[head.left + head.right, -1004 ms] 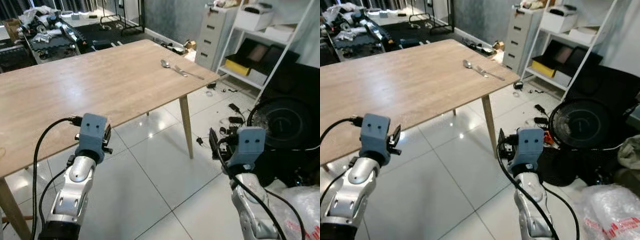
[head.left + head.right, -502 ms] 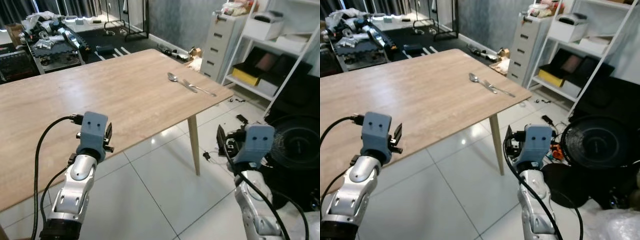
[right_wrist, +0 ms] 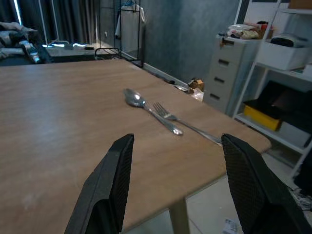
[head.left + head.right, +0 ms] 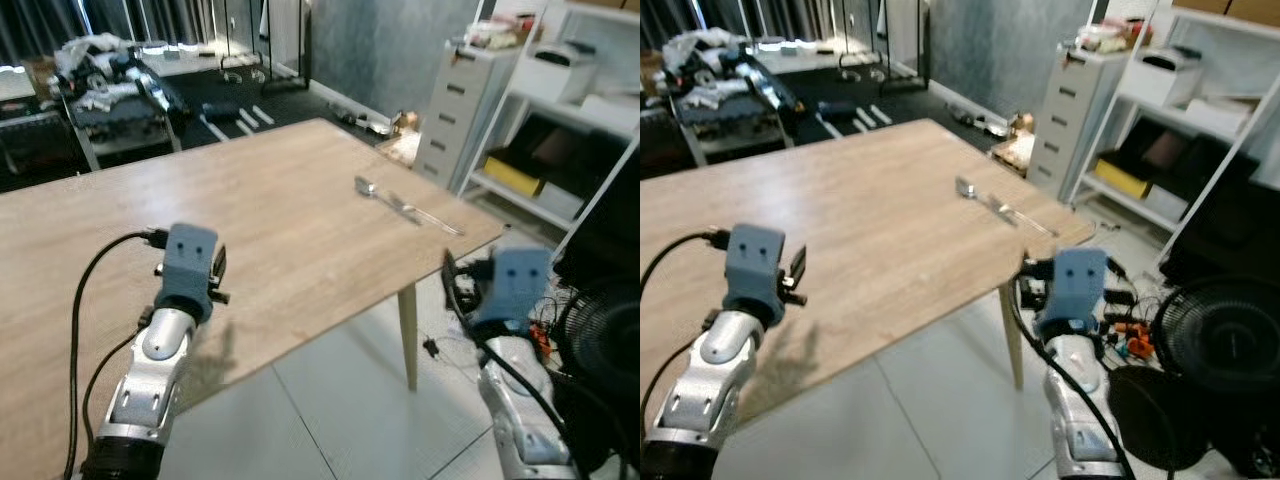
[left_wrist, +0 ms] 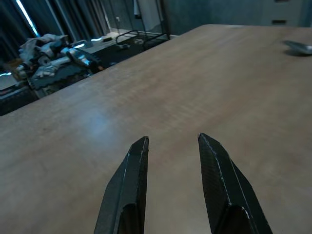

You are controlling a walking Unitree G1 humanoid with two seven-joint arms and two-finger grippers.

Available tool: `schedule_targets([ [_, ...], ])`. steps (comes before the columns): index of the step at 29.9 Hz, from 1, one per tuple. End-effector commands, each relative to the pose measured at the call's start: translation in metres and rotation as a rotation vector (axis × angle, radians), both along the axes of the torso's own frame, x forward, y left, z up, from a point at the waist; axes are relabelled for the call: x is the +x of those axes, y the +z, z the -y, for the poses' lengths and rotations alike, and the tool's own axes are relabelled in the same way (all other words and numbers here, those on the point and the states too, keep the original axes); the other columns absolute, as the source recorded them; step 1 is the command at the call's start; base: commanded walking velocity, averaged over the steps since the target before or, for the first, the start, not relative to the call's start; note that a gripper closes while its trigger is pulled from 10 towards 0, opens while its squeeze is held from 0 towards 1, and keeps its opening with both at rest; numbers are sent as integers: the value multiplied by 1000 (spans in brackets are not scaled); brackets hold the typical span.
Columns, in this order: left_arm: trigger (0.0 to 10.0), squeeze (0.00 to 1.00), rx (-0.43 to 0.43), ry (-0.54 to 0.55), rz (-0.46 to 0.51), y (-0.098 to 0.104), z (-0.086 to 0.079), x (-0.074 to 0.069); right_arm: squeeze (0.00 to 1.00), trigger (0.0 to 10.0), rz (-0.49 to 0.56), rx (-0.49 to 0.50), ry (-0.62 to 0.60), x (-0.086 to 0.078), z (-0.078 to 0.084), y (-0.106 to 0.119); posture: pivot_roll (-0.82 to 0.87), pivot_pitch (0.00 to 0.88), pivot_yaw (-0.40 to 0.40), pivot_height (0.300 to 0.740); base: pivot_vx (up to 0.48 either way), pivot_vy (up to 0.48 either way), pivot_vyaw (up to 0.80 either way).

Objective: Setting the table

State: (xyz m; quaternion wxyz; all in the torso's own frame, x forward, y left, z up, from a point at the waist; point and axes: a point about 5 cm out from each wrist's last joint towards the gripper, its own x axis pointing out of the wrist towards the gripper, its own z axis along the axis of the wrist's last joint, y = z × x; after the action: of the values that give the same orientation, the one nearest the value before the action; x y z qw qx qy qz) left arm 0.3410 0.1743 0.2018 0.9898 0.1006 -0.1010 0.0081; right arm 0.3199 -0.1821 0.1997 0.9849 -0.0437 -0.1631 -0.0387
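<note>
Spoon and fork wait at the table's far right corner.

A shiny metal spoon (image 3: 134,99) and fork (image 3: 181,123) lie side by side on the pale wooden table (image 4: 250,215). The left gripper (image 5: 170,146) and right gripper (image 3: 178,146) hover empty, fingers spread. No writing is legible.

The wooden surface (image 4: 250,210) lies bare from its near edge toward the spoon (image 3: 146,108) and fork (image 3: 183,122), which lie close together, just inside its far right corner.
</note>
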Motion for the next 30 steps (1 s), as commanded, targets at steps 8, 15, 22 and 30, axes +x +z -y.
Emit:
schedule_targets([
  [8, 10000, 0, 0, 1, -30, -8, -1, -1, 0, 10000, -13, 7, -12, -1, 4, -4, 78, 72, 92, 740, 480, 0, 0],
  [15, 10000, 0, 3, -4, -29, -7, 1, 1, 0, 10000, -11, -2, -10, 2, 5, -3, 74, 62, 96, 740, 480, 0, 0],
  [22, 10000, 0, 4, -2, -27, -7, 0, 2, 0, 10000, -13, -8, -13, 4, 6, -3, 77, 59, 97, 740, 480, 0, 0],
  [30, 10000, 0, -2, -68, -30, -6, 7, -3, 0, 10000, -112, -111, 47, 16, 3, -15, 92, 71, 85, 740, 143, 0, 0],
])
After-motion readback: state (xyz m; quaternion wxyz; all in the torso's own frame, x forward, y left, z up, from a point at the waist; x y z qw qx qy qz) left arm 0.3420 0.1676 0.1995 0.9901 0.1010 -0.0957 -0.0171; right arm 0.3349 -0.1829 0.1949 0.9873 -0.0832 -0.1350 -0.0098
